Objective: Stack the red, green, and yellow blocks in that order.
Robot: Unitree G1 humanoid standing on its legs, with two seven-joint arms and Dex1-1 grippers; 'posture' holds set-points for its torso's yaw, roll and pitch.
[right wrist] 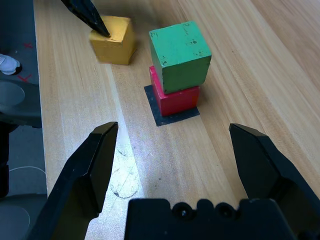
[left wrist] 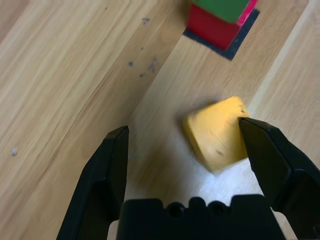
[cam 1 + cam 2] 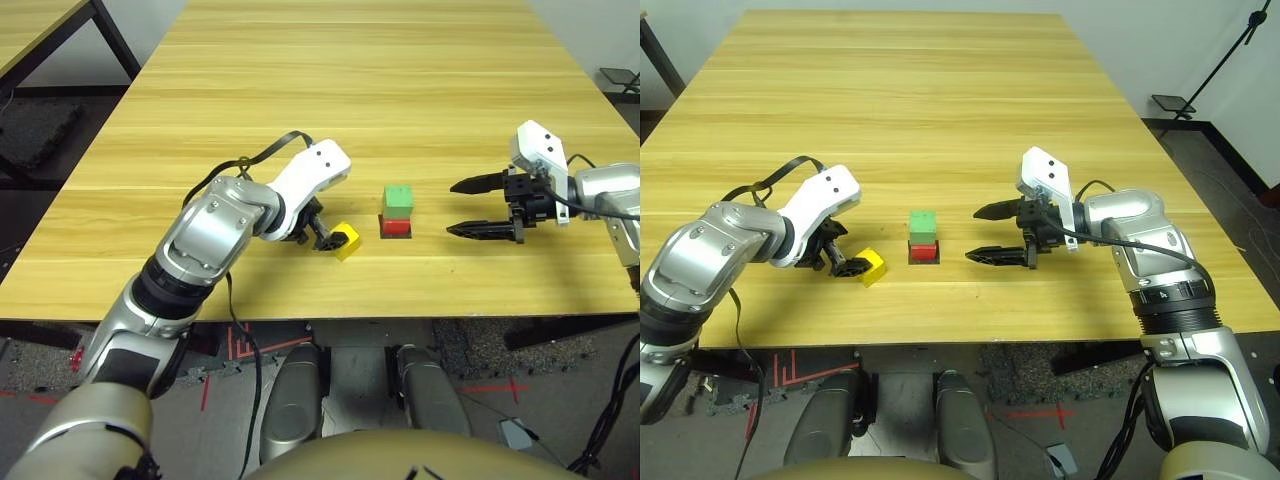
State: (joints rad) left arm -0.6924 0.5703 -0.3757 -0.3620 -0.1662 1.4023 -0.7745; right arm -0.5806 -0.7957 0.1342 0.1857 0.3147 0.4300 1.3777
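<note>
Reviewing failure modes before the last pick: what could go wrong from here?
1. The yellow block sits off-centre between the open left gripper fingers, touching one finger; closing may twist or push it away rather than grip it.
2. The green block sits rotated and slightly offset on the red block; a careless placement could topple both.
3. The open right gripper waits close beside the stack, where the arms might collide.
</note>
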